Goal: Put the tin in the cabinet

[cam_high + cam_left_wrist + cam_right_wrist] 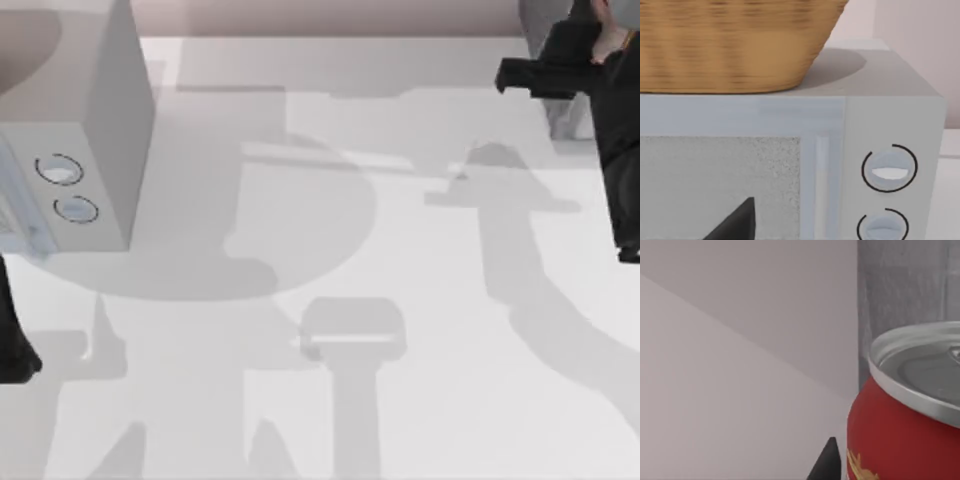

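I see the tin (905, 425) close against my right gripper (826, 462), beside the dark grey cabinet (910, 290); its yellow label marking is unreadable. Whether the claw grips it, I cannot tell.

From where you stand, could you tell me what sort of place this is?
Probably a simulated kitchen worktop: a microwave with two dials stands on a white table, a wicker basket sits on top of it, and a red tin is nearby.

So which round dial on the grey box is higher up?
The upper dial, the one nearer the basket that sits on the box's top. The other dial sits right below it.
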You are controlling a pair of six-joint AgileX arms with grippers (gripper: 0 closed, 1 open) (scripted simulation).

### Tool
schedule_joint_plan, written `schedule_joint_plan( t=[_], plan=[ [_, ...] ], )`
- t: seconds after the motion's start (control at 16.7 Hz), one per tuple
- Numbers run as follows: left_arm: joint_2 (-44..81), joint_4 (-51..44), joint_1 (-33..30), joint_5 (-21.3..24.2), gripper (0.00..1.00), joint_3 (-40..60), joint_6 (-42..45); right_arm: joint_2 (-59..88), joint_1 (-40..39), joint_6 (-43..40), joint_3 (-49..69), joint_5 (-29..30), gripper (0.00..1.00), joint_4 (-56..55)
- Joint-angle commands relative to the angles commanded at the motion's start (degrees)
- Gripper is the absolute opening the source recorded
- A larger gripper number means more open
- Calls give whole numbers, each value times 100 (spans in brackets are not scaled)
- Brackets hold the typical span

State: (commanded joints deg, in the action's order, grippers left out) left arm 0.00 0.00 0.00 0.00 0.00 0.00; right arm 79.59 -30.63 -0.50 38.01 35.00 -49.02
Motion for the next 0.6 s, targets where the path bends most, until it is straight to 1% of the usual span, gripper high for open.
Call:
schedule_joint_plan(
  t=[0.6],
  plan=[
    [0, 0, 0, 0, 100, 0, 0, -4463, 1714, 85, -2133, -1851, 0, 2815]
  ],
)
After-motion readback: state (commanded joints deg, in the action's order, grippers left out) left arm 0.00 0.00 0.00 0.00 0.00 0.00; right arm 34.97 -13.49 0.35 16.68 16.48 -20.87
